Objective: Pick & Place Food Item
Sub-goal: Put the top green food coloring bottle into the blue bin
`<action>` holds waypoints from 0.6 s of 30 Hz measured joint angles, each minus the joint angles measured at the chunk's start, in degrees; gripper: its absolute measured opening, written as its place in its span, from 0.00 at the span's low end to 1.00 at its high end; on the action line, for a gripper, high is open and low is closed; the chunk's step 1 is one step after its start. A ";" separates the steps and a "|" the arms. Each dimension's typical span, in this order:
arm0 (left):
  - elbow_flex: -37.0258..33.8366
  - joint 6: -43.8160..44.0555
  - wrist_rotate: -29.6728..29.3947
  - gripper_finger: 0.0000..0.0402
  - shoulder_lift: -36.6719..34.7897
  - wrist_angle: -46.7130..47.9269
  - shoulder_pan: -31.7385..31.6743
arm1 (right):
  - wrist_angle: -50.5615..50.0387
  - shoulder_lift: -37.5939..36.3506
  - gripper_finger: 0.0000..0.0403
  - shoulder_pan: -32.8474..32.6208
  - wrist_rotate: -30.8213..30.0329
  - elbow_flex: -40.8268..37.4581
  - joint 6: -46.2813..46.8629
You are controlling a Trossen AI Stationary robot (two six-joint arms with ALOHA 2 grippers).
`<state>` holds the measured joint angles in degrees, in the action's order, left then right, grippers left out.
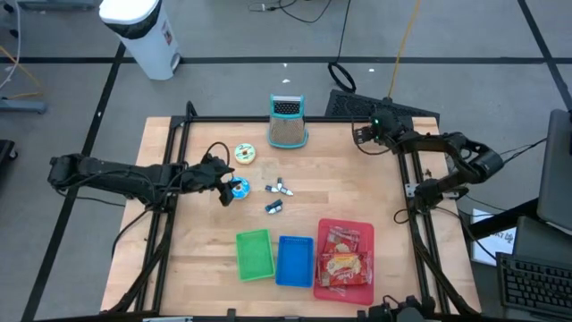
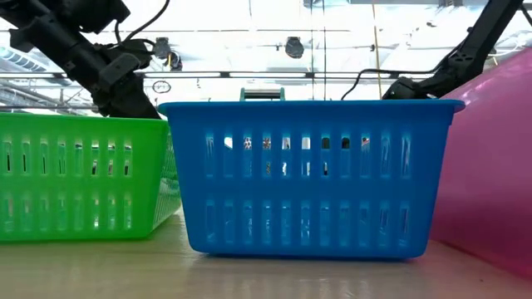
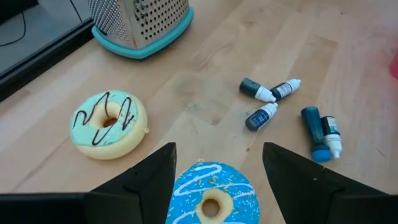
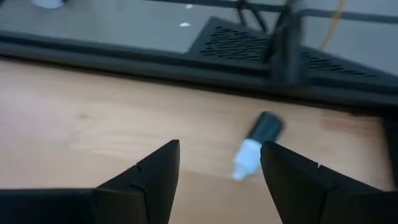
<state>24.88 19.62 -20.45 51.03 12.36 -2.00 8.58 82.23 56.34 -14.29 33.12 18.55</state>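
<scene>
Right, wooden surface (image 1: pixel 179 259) carries three baskets along its near edge: red basket (image 1: pixel 359 231) already holds packets, blue basket (image 1: pixel 294 261) and green basket (image 1: pixel 254 254) look empty, probably drop targets. Left gripper (image 3: pixel 216 163) has fingers spread either side of the blue donut (image 3: pixel 211 198), lined up for a grasp. Right gripper (image 4: pixel 219 163), fingers open, faces a small bottle (image 4: pixel 256 144) near the far corner.

Even overhead light; low view backlit by bright ceiling; right wrist view blurred

Overhead, table-level and two close wrist views
</scene>
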 joint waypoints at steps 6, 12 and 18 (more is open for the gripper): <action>-0.02 -1.49 -0.11 0.60 0.00 -0.19 0.02 | -4.62 0.69 0.53 1.75 -3.44 3.00 -1.84; -0.02 -2.47 -0.52 0.60 0.00 -0.28 0.00 | -2.29 3.28 0.53 3.81 0.99 3.13 -1.66; -0.02 -2.65 -0.51 0.60 0.00 -0.28 0.02 | -1.21 5.28 0.50 3.86 1.27 3.13 -2.17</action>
<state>24.86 16.96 -20.96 51.03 12.08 -1.98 7.37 87.51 60.20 -13.01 36.25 16.38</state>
